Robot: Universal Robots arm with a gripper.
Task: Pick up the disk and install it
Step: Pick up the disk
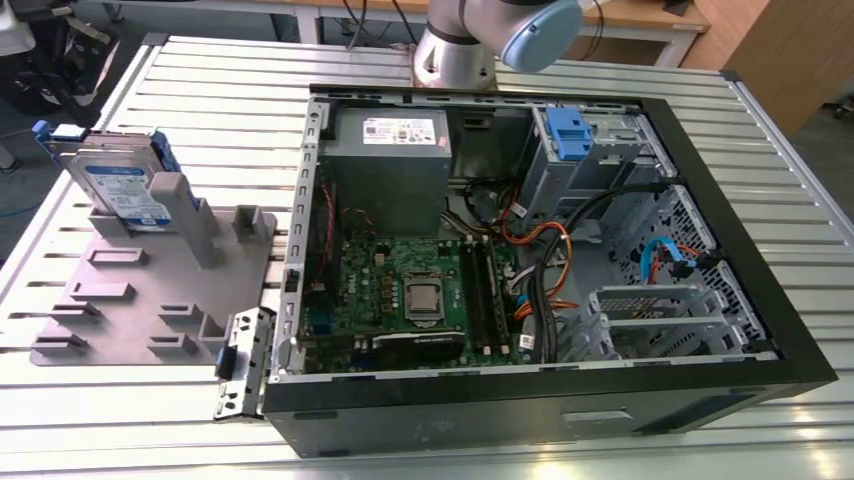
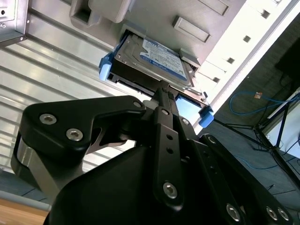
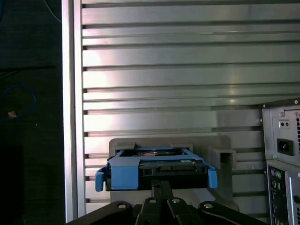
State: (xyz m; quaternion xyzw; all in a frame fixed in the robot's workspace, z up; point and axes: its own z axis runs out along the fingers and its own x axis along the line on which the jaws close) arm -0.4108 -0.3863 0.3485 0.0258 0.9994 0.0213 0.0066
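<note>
One disk [image 1: 120, 185]: standing on edge in the grey holder [image 1: 134, 290], beside the open computer case [image 1: 534, 400].
Gripper [image 2: 162, 86]: fingers pressing together, empty, pointing at the disk's edge.
Second wrist view: showing the label face [image 2: 164, 58].
First wrist view: showing the blue rails [image 3: 126, 176].

The arm [image 1: 483, 40] is cut off at the exterior view's top; in the second wrist view the gripper [image 2: 161, 90] hides the disk's [image 2: 154, 58] near edge (its middle).
</note>
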